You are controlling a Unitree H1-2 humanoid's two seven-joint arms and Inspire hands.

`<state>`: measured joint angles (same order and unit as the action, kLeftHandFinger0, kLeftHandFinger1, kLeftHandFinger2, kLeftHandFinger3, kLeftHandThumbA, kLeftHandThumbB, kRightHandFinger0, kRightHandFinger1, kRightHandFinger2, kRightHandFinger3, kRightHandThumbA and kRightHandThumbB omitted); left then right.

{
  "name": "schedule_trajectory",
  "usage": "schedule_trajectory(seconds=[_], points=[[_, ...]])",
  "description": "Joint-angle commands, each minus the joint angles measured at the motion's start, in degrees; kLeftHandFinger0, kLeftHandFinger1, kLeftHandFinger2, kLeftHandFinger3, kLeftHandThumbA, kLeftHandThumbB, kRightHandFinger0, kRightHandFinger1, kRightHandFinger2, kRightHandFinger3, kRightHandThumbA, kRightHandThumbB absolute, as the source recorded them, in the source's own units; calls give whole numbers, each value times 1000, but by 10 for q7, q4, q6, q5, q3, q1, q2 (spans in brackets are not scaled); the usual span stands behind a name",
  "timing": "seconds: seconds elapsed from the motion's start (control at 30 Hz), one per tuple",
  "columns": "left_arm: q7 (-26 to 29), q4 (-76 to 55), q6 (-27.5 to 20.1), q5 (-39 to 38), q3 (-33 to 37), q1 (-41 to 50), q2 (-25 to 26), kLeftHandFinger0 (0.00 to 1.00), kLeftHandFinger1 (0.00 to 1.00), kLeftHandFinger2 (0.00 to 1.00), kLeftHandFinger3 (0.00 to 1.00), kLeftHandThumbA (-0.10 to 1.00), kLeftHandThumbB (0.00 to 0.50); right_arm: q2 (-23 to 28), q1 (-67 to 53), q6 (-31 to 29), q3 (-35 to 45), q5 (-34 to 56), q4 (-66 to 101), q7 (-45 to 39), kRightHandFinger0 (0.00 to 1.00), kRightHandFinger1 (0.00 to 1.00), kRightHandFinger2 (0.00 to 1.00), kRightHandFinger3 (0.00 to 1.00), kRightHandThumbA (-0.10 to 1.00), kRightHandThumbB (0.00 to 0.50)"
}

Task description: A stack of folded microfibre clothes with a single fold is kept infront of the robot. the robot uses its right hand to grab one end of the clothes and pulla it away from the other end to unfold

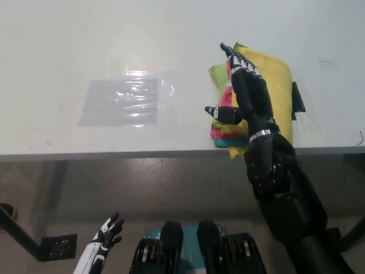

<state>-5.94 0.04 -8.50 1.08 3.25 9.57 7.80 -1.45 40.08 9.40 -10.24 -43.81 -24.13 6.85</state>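
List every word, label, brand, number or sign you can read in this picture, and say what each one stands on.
None can be read.
Stack of cloths: a white band shows at its left edge, with no print legible.
Clear plastic sheet on the table: only glare, no text.
Right hand, left hand: no markings legible.

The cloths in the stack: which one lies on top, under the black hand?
The yellow cloth lies on top, under the open right hand. The green, pink and teal ones show only as edges at the stack's left and near side.
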Motion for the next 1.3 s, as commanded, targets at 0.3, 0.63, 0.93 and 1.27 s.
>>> schedule_trajectory(seconds=[0.3,0.63,0.93,1.27], points=[[-7,-21,-24,6,2,-3,10,1000,1000,1000,1000,944,310,24,47,35,11,23,-64,57,1000,1000,1000,1000,1000,196],[-5,-20,-32,16,4,0,12,1000,1000,1000,1000,886,294,-2,17,40,74,83,-46,97,1000,1000,1000,1000,1000,222],[-12,-15,-35,5,4,-12,14,1000,1000,1000,1000,881,321,0,10,43,124,115,-83,149,0,2,122,163,93,232],[-17,-6,-44,0,5,-29,16,1000,1000,1000,1000,896,322,20,7,-19,148,169,-136,163,1,361,734,671,-100,198]])
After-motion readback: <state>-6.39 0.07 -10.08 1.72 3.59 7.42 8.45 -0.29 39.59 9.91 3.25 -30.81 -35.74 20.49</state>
